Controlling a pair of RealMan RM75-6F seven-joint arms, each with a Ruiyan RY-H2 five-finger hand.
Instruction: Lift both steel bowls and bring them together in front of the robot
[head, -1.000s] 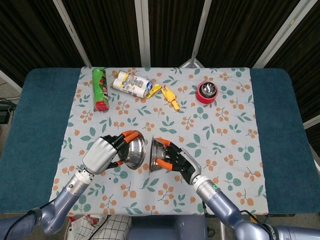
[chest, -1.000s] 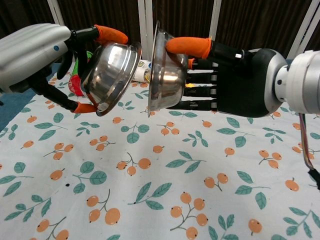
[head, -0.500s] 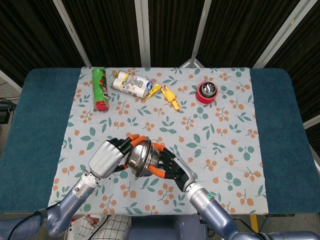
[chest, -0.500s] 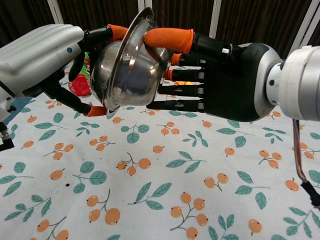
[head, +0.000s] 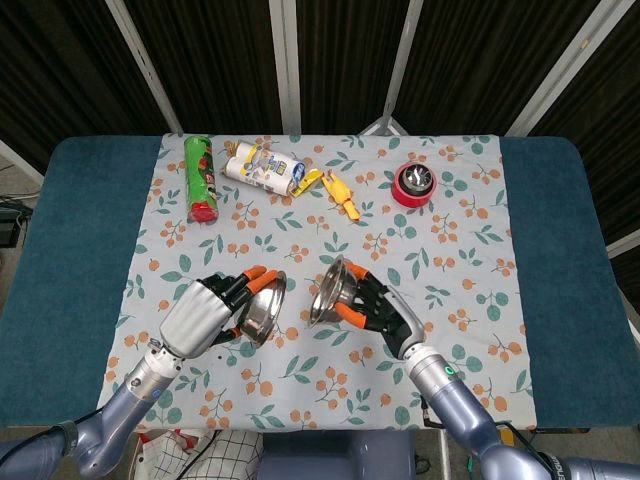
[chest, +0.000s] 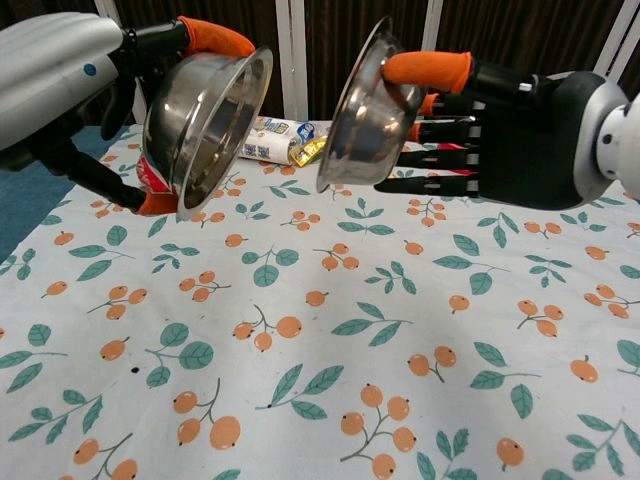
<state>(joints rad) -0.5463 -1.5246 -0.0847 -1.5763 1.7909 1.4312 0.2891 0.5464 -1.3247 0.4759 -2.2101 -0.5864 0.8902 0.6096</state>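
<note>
Left hand (chest: 60, 75) grips left steel bowl (chest: 205, 115) by its rim, tipped on edge, mouth facing right. Right hand (chest: 520, 125) pinches right steel bowl (chest: 362, 105), mouth facing left. Bowls apart, both above floral cloth (chest: 330, 350).

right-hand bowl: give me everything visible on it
The right-hand steel bowl is small, round and shiny, with a thin flared rim and a reflective outer wall. The right hand holds it off the floral tablecloth, tipped on its side: an orange-tipped finger hooks over the upper rim and dark fingers reach toward it from the right. Its mouth faces the left hand's bowl, with a clear gap between. In the head view it sits just right of centre.
</note>
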